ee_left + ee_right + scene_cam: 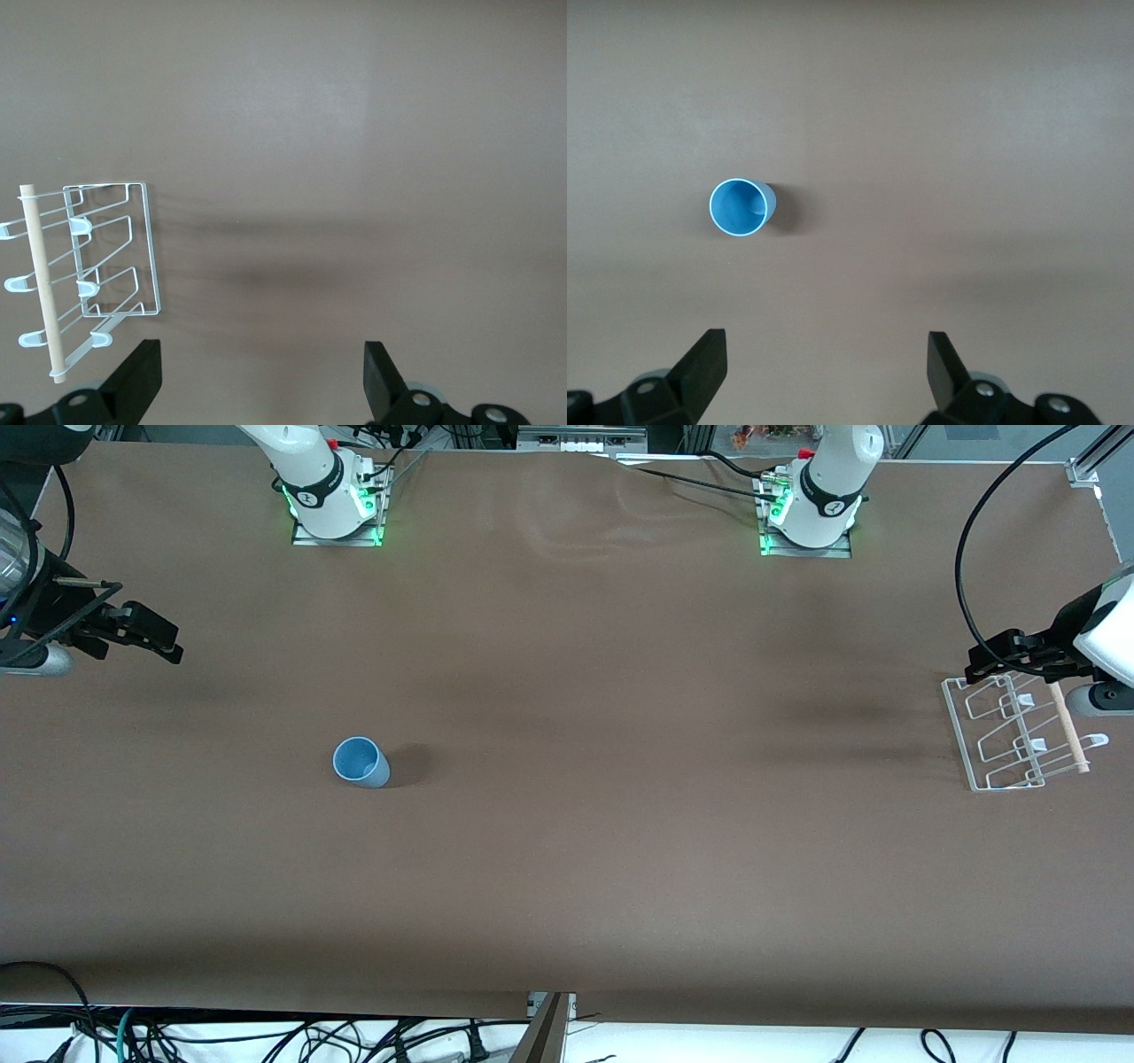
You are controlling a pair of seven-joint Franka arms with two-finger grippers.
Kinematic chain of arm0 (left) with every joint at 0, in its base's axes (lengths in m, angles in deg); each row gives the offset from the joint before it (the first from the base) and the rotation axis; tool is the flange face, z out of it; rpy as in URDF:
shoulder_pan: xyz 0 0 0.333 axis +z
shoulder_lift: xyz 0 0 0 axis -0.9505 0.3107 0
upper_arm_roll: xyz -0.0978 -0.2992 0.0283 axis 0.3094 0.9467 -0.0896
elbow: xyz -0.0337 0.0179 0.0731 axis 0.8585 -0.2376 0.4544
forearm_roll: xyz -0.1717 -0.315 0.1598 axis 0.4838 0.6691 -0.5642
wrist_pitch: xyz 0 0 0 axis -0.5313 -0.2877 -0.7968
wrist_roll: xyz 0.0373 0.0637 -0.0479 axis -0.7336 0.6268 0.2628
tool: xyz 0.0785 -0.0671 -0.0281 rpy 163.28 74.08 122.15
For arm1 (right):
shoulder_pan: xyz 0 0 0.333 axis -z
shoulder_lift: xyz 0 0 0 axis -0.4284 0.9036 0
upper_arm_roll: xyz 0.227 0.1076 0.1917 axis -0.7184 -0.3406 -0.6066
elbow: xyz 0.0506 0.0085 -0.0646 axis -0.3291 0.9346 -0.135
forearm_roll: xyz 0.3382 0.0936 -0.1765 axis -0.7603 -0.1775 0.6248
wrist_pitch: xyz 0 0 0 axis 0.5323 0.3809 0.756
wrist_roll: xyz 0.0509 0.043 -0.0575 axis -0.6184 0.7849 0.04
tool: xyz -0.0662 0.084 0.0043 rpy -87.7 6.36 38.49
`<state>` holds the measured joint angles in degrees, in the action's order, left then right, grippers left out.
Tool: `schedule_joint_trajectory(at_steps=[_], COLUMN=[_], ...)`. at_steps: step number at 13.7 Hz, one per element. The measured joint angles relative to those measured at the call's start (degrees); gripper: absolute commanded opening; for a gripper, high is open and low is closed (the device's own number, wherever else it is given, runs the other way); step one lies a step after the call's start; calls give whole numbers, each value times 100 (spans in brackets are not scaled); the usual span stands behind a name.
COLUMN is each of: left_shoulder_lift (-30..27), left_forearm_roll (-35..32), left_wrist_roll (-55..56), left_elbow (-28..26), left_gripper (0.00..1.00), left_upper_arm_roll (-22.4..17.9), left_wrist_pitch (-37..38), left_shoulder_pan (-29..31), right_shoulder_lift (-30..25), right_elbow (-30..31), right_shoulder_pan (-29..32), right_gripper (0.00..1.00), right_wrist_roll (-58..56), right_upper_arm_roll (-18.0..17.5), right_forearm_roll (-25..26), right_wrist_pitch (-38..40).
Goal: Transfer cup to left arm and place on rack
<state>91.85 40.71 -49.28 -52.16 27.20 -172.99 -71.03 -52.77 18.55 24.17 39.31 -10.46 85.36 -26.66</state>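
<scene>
The light-blue cup [361, 762] [742, 208] stands upright on the brown table, mouth up, toward the right arm's end. My right gripper [158, 638] [826, 367] hangs open over bare table at that end, apart from the cup, with nothing between its fingers. The white wire rack [1019, 731] [106, 266], with its pale wooden rod, lies at the left arm's end. My left gripper [990, 662] [263, 372] hangs open and empty over the table at the rack's edge.
Both arm bases [332, 500] [811, 509] stand along the table's back edge. A black cable [966, 567] loops above the left gripper. Loose cables [266, 1041] lie below the table's front edge.
</scene>
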Motion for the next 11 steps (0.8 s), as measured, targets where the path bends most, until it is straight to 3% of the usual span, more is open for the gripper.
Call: schedule_joint_trajectory(at_steps=[11], left_shoulder_lift=[0], left_forearm_roll=[0], left_wrist_roll=[0], left_elbow=[0], left_gripper=[100], left_upper_arm_roll=[0], left_wrist_pitch=[0], left_shoulder_pan=[0], right_shoulder_lift=[-16], right_elbow=[-4], right_shoulder_pan=[0], right_gripper=[100], right_wrist_roll=[79], right_upper_arm_roll=[-1], right_forearm_roll=[0], right_wrist_pitch=[-28])
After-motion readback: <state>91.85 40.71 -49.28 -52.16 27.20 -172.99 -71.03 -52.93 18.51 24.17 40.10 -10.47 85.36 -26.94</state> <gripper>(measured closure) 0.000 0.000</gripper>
